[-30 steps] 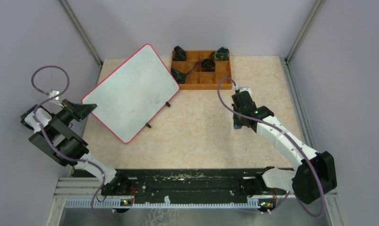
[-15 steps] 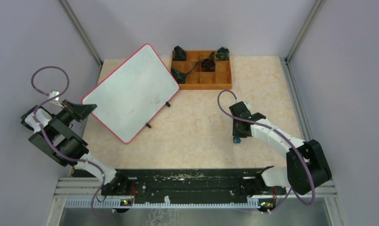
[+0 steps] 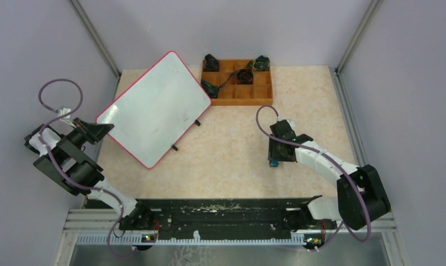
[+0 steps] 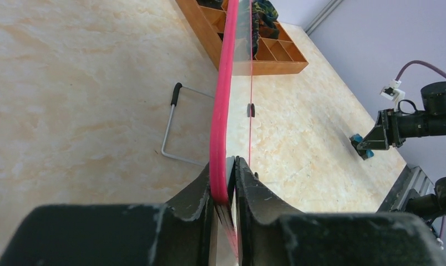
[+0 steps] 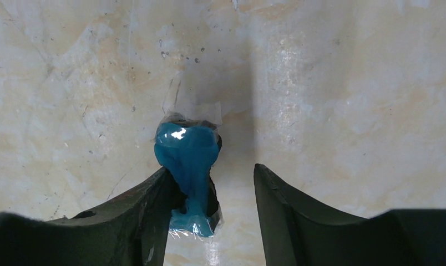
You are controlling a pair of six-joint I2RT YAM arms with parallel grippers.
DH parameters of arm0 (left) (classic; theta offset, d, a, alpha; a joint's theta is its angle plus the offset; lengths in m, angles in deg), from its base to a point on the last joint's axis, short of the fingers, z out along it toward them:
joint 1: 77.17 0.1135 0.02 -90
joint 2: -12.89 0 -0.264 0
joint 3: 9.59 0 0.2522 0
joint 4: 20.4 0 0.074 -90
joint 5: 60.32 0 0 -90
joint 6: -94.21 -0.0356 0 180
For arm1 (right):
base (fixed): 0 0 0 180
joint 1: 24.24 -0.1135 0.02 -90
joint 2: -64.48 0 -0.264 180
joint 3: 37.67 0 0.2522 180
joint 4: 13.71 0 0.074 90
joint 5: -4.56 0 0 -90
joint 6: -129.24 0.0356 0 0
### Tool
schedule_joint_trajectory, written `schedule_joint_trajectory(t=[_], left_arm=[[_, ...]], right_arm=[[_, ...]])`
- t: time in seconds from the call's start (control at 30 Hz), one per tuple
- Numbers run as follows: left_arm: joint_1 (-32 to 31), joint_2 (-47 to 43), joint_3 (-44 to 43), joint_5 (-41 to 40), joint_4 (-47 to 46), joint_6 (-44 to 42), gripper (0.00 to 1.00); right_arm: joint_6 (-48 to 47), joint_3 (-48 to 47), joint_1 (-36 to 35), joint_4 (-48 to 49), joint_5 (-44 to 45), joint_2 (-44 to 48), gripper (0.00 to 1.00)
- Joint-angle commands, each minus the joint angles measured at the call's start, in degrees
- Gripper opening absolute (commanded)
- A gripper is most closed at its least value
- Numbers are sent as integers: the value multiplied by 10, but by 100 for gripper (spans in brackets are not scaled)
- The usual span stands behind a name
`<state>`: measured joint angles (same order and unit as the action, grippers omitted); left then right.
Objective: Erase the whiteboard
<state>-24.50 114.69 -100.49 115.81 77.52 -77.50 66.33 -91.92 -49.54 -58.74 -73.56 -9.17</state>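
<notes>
The whiteboard is clamped by the left gripper. A blue lump is straddled by the parted right gripper, board well leftward.

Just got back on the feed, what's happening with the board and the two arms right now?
The left gripper is clamped on the red rim of the whiteboard, holding it tilted near the wooden tray. No clear writing shows on it from above. The right gripper is low over the table, jaws open, with a small blue film-wrapped object against one finger, not pinched. It is well apart from the board, so no wiping is under way.
</notes>
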Motion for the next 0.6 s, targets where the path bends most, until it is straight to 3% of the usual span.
schedule_joint_trajectory(t=[0.0,0.07,0.13,0.2,0.27,0.3,0.33,0.37,0.4,0.43,0.47,0.5,0.53,0.57], left_arm=[[3,10,7,-78,-32,-34,20],[2,10,8,-78,-32,-35,20],[3,9,9,-81,-32,-35,20],[3,9,9,-82,-33,-36,21],[3,10,7,-85,-32,-35,21],[3,9,7,-86,-32,-36,21],[4,9,8,-86,-33,-38,21],[3,11,8,-86,-32,-37,21],[4,12,7,-86,-32,-37,21],[4,14,6,-86,-32,-36,21],[5,14,7,-87,-33,-37,21],[4,15,8,-87,-32,-38,21],[4,15,6,-87,-32,-38,21],[5,16,5,-87,-32,-36,21]], right_arm=[[-6,-9,8,13,8,19,54],[-2,9,16,40,-13,35,54],[22,3,16,11,50,38,54],[21,18,30,34,17,62,51],[50,18,19,-1,115,81,49],[41,14,29,-8,107,88,54],[24,30,68,29,8,103,54],[24,49,91,64,-55,119,47],[36,39,78,47,30,123,46],[50,22,59,4,73,116,51],[31,25,77,9,-11,113,57],[29,46,118,45,-94,123,50],[41,51,114,59,-52,139,43],[58,32,72,24,69,143,47]])
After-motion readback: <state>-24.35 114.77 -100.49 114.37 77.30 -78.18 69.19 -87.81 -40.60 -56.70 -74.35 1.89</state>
